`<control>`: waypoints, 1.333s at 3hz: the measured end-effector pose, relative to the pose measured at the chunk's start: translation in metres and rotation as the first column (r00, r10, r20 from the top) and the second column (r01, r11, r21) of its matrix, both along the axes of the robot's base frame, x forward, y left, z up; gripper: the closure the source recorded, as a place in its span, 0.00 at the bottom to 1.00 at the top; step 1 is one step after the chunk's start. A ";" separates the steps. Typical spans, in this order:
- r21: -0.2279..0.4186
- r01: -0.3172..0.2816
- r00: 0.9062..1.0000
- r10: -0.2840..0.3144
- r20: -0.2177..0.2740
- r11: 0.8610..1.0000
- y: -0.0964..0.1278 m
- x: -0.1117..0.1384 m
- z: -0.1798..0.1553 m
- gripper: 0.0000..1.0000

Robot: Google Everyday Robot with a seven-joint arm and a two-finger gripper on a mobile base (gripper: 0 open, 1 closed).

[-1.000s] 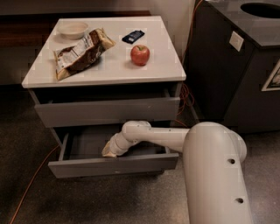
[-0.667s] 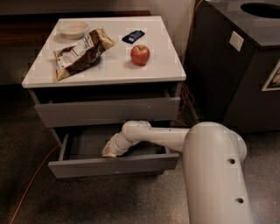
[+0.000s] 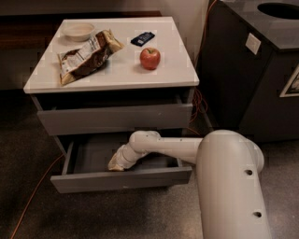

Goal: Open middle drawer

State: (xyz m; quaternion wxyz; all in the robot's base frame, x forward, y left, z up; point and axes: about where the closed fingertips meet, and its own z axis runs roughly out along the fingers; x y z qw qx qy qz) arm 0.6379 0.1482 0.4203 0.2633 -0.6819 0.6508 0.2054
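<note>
Wide grey handle-less middle drawer (image 3: 121, 180) stood pulled out, pale end effector (image 3: 117, 164) low inside its tray, open or closed could not be told.

Likely an office break area or robot test room, not a home. Speckled grey hard floor (image 3: 23, 158) with orange cable (image 3: 35, 192) loose across it. Dark bin unit (image 3: 243, 74) beside the table's right edge, round drop hole (image 3: 279, 10) on top, label (image 3: 252, 43) stuck on its front. Snacks on white table top (image 3: 126, 74): bowl (image 3: 78, 31) at far left corner, snack bag (image 3: 86, 55) near left edge, apple (image 3: 150, 58) toward right edge. Gripper (image 3: 117, 164) down inside the pulled-out middle drawer (image 3: 121, 179).
</note>
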 end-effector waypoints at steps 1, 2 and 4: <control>0.015 -0.016 0.999 0.017 -0.044 1.000 0.007 -0.029 -0.005 1.00; 0.016 -0.017 0.999 0.018 -0.048 1.000 0.008 -0.030 -0.006 1.00; 0.037 -0.027 0.993 0.031 -0.115 0.999 0.019 -0.087 -0.004 1.00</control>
